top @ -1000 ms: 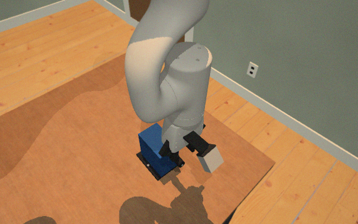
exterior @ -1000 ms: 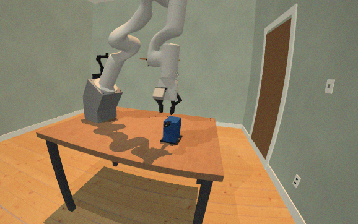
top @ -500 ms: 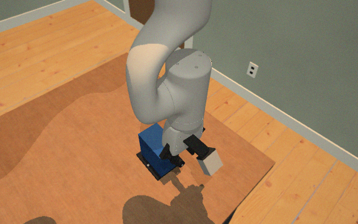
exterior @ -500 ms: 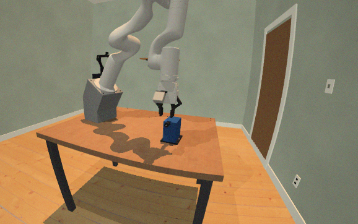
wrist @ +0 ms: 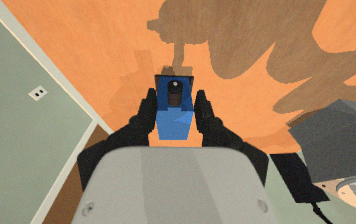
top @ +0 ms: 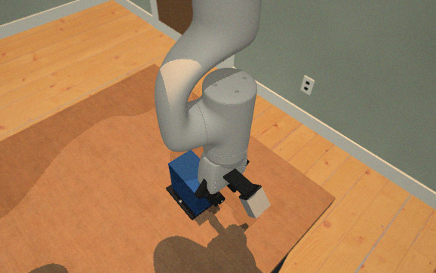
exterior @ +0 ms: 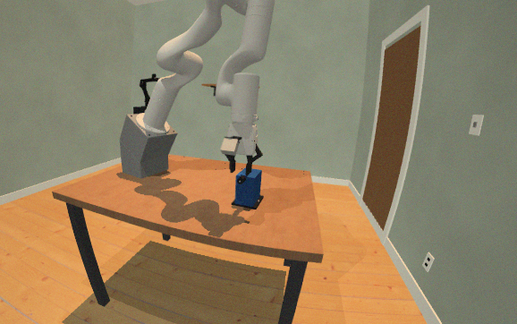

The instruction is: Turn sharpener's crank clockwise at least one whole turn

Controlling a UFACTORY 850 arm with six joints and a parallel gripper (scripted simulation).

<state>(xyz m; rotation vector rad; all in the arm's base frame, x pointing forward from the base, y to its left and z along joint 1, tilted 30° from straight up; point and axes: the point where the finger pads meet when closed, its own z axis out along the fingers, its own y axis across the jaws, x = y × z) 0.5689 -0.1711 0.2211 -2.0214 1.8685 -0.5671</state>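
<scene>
The blue pencil sharpener point(exterior: 249, 188) stands on its black base plate near the table's right side; it also shows in the top view point(top: 185, 180) and in the wrist view point(wrist: 173, 114). Its dark crank knob point(wrist: 173, 93) is at the top of the crank end, also seen in the exterior view point(exterior: 241, 179). My gripper point(wrist: 176, 98) points straight down over the sharpener and is open, with one black finger on each side of the knob end. In the exterior view the fingertips point(exterior: 241, 169) are level with the sharpener's top. I cannot tell whether either finger touches the knob.
The arm's grey pedestal point(exterior: 145, 145) stands at the table's far left corner. The table's right edge point(top: 313, 222) is close to the sharpener. The grey wrist camera box point(top: 256, 203) sticks out beside the gripper.
</scene>
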